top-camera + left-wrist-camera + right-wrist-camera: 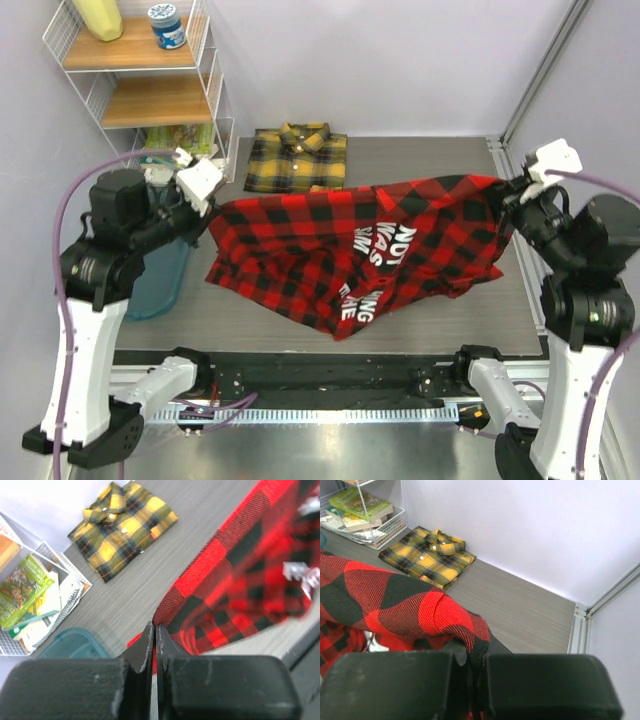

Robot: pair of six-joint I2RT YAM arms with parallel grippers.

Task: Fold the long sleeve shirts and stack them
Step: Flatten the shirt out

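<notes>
Top external: near-middle of the table [430,165], we have the red-and-black shirt [360,250] strung between both arms. The left gripper [211,206] is clamped on its left edge and the right gripper [503,190] is clamped on its right corner. Both wrist views show the jaws pressed together on red fabric. The top edge is lifted and the rest sags toward the table, with the white lettering right of centre. Farther back, the yellow-and-black shirt [297,157] lies folded flat, collar far, just right of the wire shelf [215,90]. We judge the task roughly half done: yellow is folded, while red is not yet folded or stacked on yellow
</notes>
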